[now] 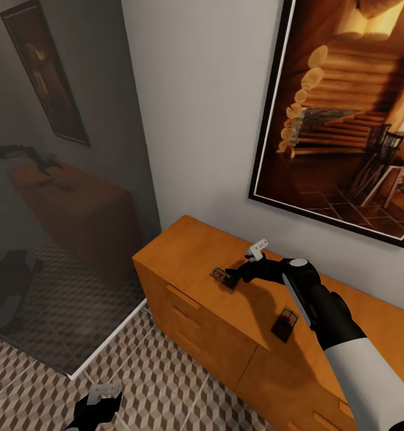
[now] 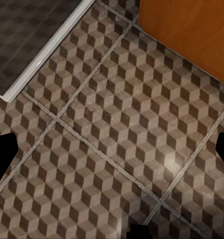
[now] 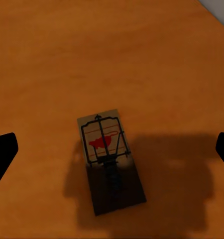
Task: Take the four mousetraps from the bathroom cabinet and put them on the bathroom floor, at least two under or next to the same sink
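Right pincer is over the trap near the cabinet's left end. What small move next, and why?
Probably lower the right pincer straight down and close on the mousetrap. In the right wrist view the trap lies flat on the cabinet top, centred between open fingers, with nothing gripped yet. A second mousetrap waits nearer the robot.

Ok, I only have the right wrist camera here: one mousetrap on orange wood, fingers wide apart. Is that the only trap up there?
Observer: No. The head view shows a second mousetrap on the cabinet top. It lies beside the right forearm, apart from the first mousetrap at the right gripper.
Operator: Where's the left arm?
Observer: The left gripper hangs low over the bathroom floor in front of the cabinet, open and empty.
Operator: Anything past the cabinet's left end?
Observer: A dark glass panel stands there, with a white sill along the floor.
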Motion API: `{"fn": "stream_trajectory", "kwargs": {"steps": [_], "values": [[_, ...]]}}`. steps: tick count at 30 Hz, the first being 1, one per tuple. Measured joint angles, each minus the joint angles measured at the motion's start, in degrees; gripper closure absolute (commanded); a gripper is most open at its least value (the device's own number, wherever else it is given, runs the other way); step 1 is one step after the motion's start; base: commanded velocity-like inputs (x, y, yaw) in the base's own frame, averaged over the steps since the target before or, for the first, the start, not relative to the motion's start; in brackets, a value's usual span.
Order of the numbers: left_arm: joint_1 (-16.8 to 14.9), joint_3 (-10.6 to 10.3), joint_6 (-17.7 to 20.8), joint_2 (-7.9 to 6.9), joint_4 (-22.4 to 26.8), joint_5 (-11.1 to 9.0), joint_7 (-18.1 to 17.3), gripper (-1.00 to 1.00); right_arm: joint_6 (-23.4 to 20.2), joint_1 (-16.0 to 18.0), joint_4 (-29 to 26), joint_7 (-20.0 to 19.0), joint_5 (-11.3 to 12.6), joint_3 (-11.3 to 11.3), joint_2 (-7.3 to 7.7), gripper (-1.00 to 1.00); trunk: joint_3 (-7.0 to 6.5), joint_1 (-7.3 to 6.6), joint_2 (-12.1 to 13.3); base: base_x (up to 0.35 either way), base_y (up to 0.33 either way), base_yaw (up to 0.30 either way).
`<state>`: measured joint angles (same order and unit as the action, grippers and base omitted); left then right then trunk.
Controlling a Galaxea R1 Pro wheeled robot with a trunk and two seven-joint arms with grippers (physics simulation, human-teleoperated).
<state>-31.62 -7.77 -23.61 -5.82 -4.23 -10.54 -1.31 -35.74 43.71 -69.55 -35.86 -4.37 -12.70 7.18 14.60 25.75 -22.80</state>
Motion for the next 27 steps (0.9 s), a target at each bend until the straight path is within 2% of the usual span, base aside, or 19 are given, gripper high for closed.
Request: {"fn": "stream_trajectory", "kwargs": {"steps": [8, 18, 24, 25, 27], "values": [[0.0, 0.0, 0.0, -0.01, 0.0, 0.0, 0.02, -1.0, -0.33, 0.0, 0.01, -2.05, 0.06, 0.0, -0.08, -1.0, 0.0, 0.0, 0.0, 0.0, 0.0, 0.0], [0.0, 0.0, 0.0, -0.01, 0.0, 0.0, 0.0, -1.0, -0.66, 0.0, -0.01, -2.48, 0.79, 0.03, -0.14, -1.0, 0.0, 0.0, 0.0, 0.0, 0.0, 0.0], [0.0, 0.0, 0.0, -0.04, 0.0, 0.0, 0.02, -1.0, -1.48, 0.0, -0.04, -2.64, 3.38, 0.09, 0.0, -1.0, 0.0, 0.0, 0.0, 0.0, 0.0, 0.0], [0.0, 0.0, 0.0, -0.03, 0.0, 0.0, 0.03, -1.0, -1.8, 0.0, -0.05, -2.82, 6.27, 0.15, 0.1, -1.0, 0.0, 0.0, 0.0, 0.0, 0.0, 0.0], [0.0, 0.0, 0.0, -0.03, 0.0, 0.0, 0.03, -1.0, -1.88, 0.0, -0.08, -2.89, 7.61, 0.18, 0.16, -1.0, 0.0, 0.0, 0.0, 0.0, 0.0, 0.0]]}}
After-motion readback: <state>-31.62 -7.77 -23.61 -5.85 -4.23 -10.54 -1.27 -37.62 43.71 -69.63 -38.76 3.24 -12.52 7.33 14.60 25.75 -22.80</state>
